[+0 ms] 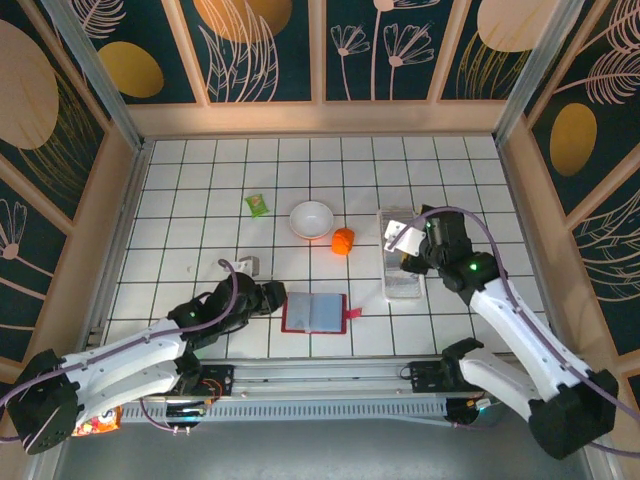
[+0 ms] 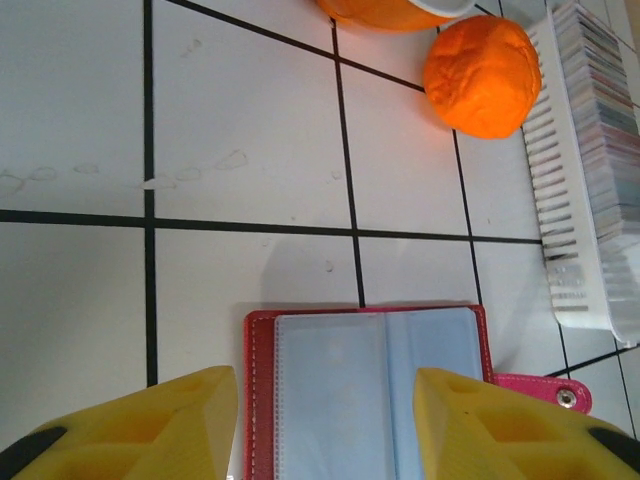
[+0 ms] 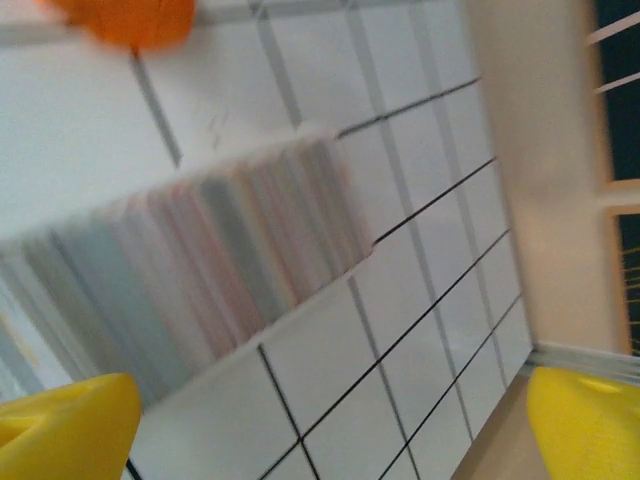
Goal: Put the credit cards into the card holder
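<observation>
Overhead camera faces down at table point(image 1: 200, 180); close wrist cameras share credit cards point(image 2: 605, 120).

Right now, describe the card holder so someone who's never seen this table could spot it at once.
On the white gridded table, look at the middle of the near edge. The card holder lies open and flat there. Unlike the orange ball, white bowl and clear tray behind it, it is a red-edged booklet with pale blue sleeves and a pink snap tab.
</observation>
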